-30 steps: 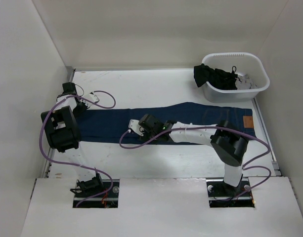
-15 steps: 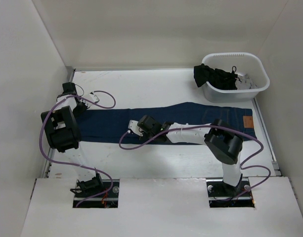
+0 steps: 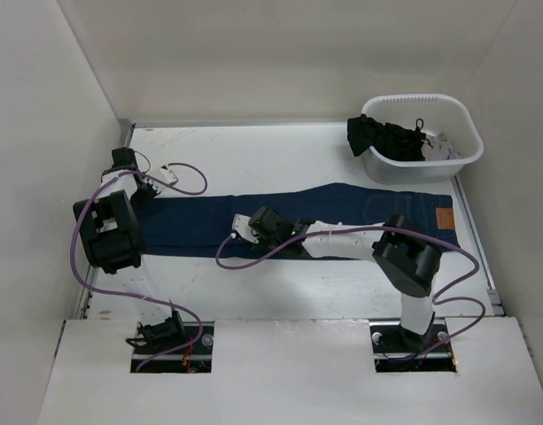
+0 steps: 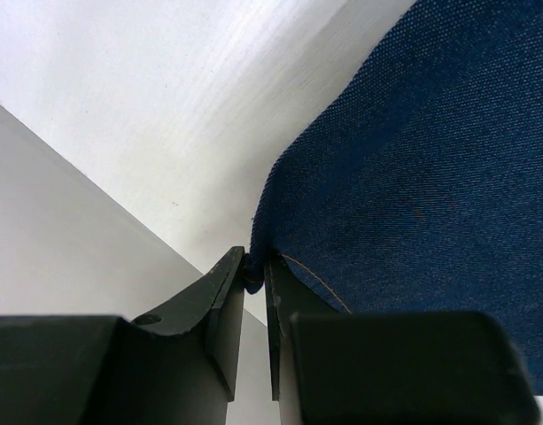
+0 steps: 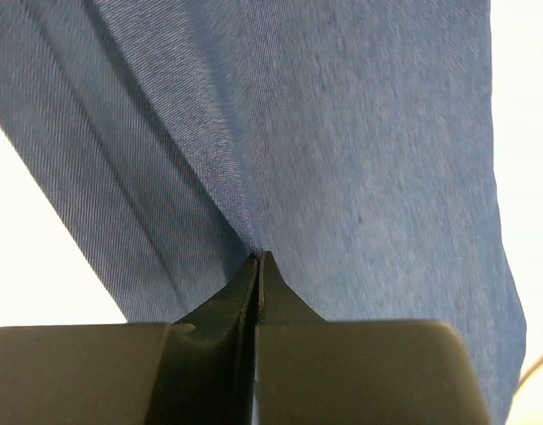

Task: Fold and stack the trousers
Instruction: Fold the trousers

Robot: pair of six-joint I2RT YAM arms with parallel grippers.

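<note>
Right now the trousers (image 3: 196,226) are lying stretched out flat across the white surface (image 3: 253,164), running from left to right. Their waistband end, with its tan patch (image 3: 444,218), is sitting on the right, just in front of the white basket (image 3: 404,170). Black garments (image 3: 386,137) are lying in the basket and spilling over its left rim.

The left gripper (image 4: 256,275) is reaching down at the far left end of the legs, close to the left edge of the surface. Its fingers are standing almost together and pinching the very edge of the hem between their tips, so the denim is bunching slightly where it meets them. The rest of that leg is spreading away to the right, flat on the surface.

The right gripper (image 5: 258,262) is bearing down about midway along the legs, near their front edge. Its jaws are closing fully, tip against tip, and they appear to be nipping a thin ridge of the blue cloth, with creases running away from the tips. How much cloth is sitting between them I cannot tell.
</note>
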